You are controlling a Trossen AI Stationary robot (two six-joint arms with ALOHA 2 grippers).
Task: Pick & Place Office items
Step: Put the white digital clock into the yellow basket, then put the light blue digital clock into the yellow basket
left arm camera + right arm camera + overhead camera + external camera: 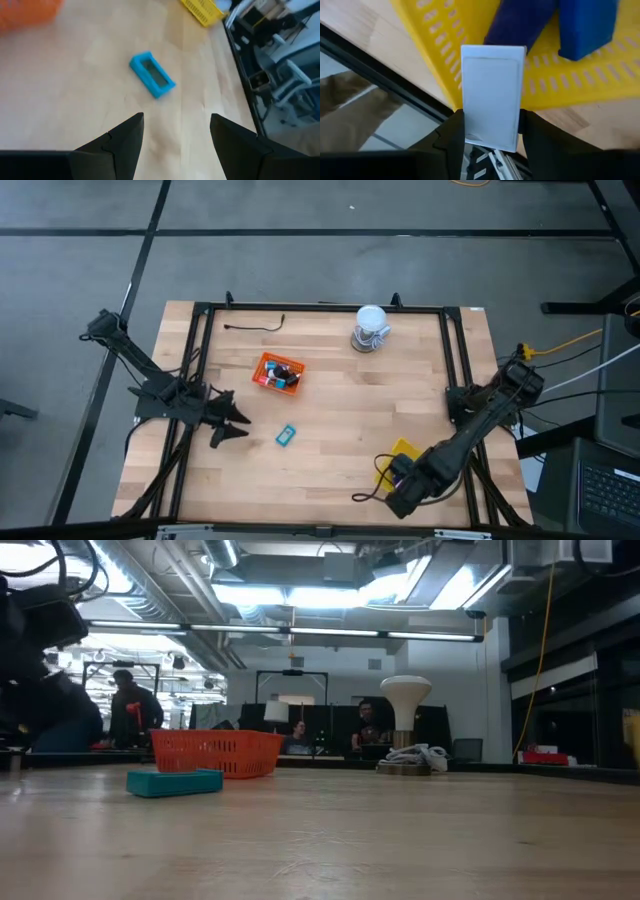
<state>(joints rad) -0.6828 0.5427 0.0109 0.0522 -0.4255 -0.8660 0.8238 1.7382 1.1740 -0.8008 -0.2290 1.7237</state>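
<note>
A light blue block [286, 436] lies flat on the wooden table, just ahead of my left gripper [238, 427], whose fingers stand open and bare; the left wrist view shows the block [152, 75] beyond the fingertips. My right gripper [396, 478] hangs over the yellow mesh tray [404, 450] at the near right, shut on a flat white piece [492, 90]. A navy block [520, 22] and a blue block [587, 27] lie in that tray [445, 45]. The orange mesh tray [279, 372] holds several small items. My right gripper pinches the flat white piece between its two fingers [451, 137], which press on its two long edges near the end closest to the wrist [492, 137]. The fingers point steeply down. The piece sticks out past the fingertips, lifted above the yellow tray.
A white-topped lamp with a wooden base stands at the far edge, right of the middle. A black cord [255, 326] lies at the far left. A black frame [320, 308] borders the tabletop. Bare wood lies between the two trays.
</note>
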